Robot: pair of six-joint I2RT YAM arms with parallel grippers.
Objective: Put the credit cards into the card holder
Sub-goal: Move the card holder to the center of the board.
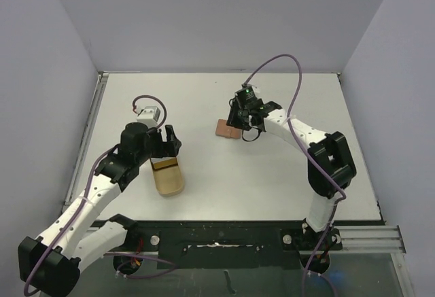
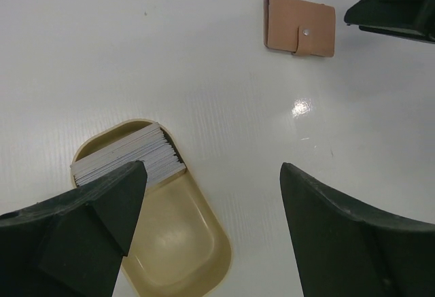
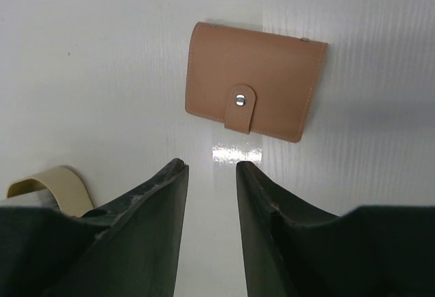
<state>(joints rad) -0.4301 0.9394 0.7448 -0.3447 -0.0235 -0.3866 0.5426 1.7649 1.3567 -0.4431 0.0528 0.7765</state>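
A white worktop (image 1: 272,175) walled in pale grey carries everything. The task looks barely begun: the credit cards (image 2: 129,155) sit stacked in a pale tan tray (image 2: 183,242), and the card holder (image 3: 255,79) lies well apart, flat and snapped shut. The left end effector (image 2: 211,175) hangs spread wide and empty above the tray. The right end effector (image 3: 211,166), jaws narrowed to a slim gap and gripping nothing, hovers just beside the holder. Opening the holder and moving every card remain.

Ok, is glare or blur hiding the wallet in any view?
Right wrist: wallet sharp, a glare patch on the table just short of it, not on it. Left wrist: small glare spot nearby, wallet clear. Top: even light, wallet small, partly behind the right gripper.
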